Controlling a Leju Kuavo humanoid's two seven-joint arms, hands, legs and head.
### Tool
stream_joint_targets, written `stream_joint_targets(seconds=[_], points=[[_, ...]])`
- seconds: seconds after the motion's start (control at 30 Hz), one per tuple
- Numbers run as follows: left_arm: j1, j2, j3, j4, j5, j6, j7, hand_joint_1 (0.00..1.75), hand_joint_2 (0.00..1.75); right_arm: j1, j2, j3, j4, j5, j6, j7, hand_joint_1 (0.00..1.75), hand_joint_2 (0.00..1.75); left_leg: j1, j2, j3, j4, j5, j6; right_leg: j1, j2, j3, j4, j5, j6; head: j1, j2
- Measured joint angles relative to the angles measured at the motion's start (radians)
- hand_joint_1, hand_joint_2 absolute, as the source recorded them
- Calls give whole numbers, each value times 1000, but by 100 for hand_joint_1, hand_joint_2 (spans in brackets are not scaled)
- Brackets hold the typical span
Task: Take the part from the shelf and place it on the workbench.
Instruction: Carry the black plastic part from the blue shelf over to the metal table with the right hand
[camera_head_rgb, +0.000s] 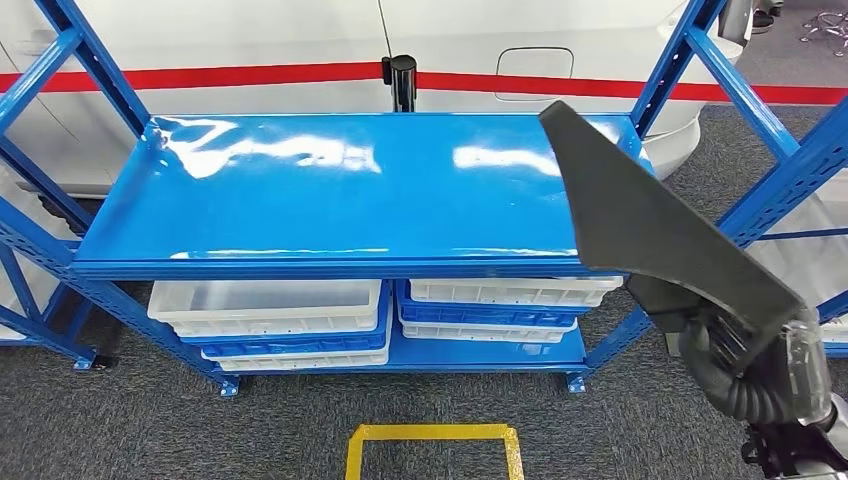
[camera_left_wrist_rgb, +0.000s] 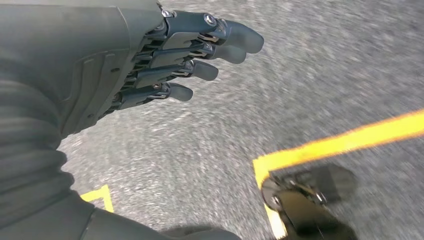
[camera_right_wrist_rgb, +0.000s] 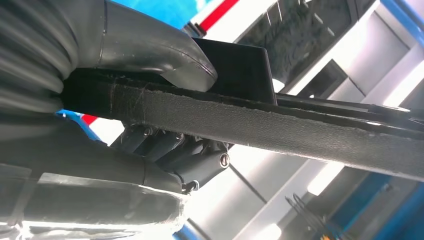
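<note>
Your right hand (camera_head_rgb: 745, 345) grips part (camera_head_rgb: 640, 215) at narrow end, lifted off shelf (camera_head_rgb: 330, 190) for carrying. Left hand (camera_left_wrist_rgb: 165, 60) idle, fingers loose, holding nothing.

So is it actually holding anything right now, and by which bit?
Yes. The right hand grips a flat black wedge-shaped part at its narrow end, thumb on one face and fingers on the other. The left hand holds nothing.
</note>
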Motion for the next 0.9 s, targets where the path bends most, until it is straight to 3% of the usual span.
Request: stream_joint_targets(seconds=[0.47, 0.53, 0.67, 0.73, 0.83, 0.87, 0.9], points=[[0, 57, 58, 0, 27, 37, 56, 0, 175, -57, -11, 150, 61, 40, 1, 40, 175, 175, 0, 0, 0, 0, 0, 0, 0, -1, 0, 0, 0, 0, 0, 0], [0, 61, 67, 0, 32, 28, 54, 0, 175, -62, -11, 170, 70, 41, 1, 40, 175, 175, -3, 1, -2, 3, -5, 5, -6, -1, 2, -4, 1, 3, 0, 0], [0, 61, 75, 0, 27, 15, 55, 0, 175, -80, -9, 208, 84, 49, -2, 40, 175, 175, -5, 2, 9, -5, -5, 26, -13, -2, 11, -10, 1, 15, 0, 0], [-1, 56, 76, 0, 22, 12, 56, 0, 175, -88, -9, 218, 88, 50, -5, 40, 175, 175, -2, 4, 22, -24, 11, 38, -9, -2, -2, 31, -32, 6, 2, 0], [-4, 52, 76, 0, 18, 8, 61, 0, 175, -100, -8, 227, 100, 45, -7, 41, 175, 175, -6, 5, 21, -32, 21, 48, -3, -1, -79, 222, -136, -21, 5, 0], [-3, 51, 77, 0, 18, 6, 63, 0, 175, -105, -8, 230, 107, 40, -6, 41, 175, 175, -9, 5, 18, -32, 23, 48, 0, 0, -96, 268, -155, -22, 4, 0], [-3, 49, 78, 0, 18, 5, 65, 0, 175, -111, -8, 233, 114, 33, -6, 41, 175, 175, -12, 4, 15, -31, 25, 47, 3, 0, -93, 277, -158, -18, 4, 0]])
